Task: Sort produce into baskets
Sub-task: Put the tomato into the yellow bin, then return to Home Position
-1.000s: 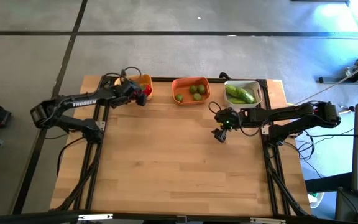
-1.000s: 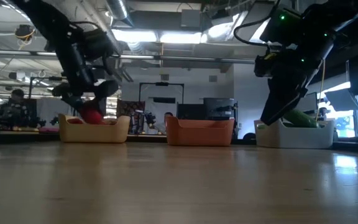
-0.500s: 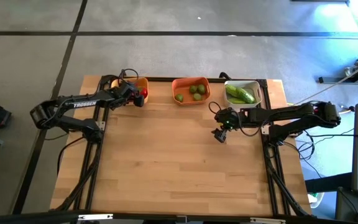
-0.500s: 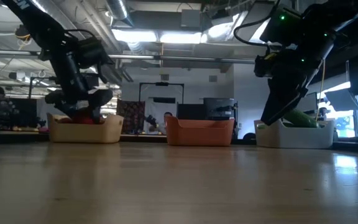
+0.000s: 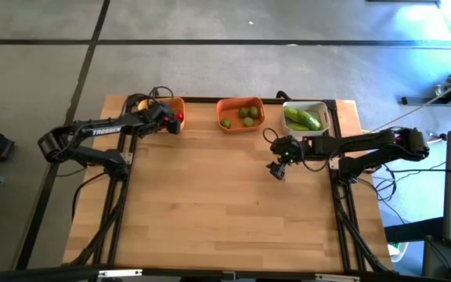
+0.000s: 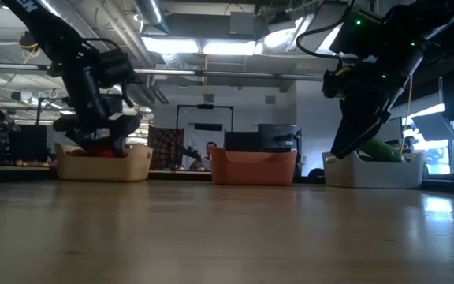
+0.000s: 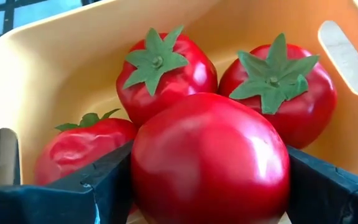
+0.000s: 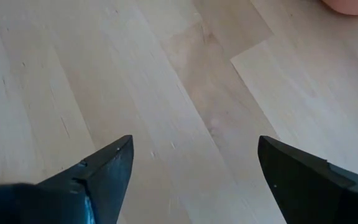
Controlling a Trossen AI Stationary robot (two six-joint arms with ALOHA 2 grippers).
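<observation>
Only the left wrist view is showing three tomatoes (image 7: 166, 71) lying in the yellow basket (image 7: 55, 81). The left gripper (image 7: 207, 186) jaws are pinching a fourth tomato (image 7: 210, 162) between them; the right gripper (image 8: 191, 180) jaws are hanging spread over the desk (image 8: 185, 81)

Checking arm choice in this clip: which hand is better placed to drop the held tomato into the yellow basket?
The left hand: it grips the tomato right over the yellow basket, where three tomatoes already lie. The right hand hangs open and empty over the table.
</observation>
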